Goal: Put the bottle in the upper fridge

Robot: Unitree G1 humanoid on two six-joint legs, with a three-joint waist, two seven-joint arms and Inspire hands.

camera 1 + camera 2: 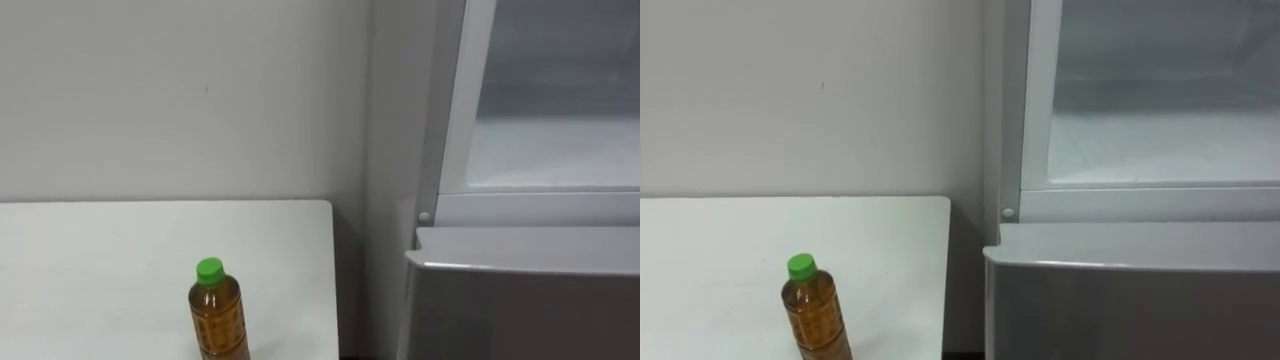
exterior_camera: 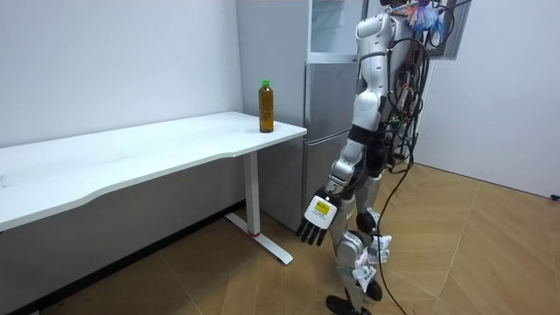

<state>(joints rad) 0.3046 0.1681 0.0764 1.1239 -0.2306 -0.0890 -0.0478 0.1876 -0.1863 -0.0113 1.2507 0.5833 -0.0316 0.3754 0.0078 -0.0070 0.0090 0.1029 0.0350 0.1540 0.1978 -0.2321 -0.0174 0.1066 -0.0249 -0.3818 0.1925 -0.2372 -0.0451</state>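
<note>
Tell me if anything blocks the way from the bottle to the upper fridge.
Nothing visible stands between the bottle, upright near the end of the table, and the upper fridge compartment to its right. Whether a clear door covers that compartment cannot be told. The left hand hangs low, open.

One bottle [image 1: 219,315] (green-capped), one white table [image 1: 100,260], one fridge [image 1: 520,290], one left hand [image 2: 317,219].

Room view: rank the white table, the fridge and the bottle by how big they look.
White table, largest, spanning the view's left half.
Fridge, second, though the robot hides part of it.
Bottle, smallest, upright near the table's end.
</note>
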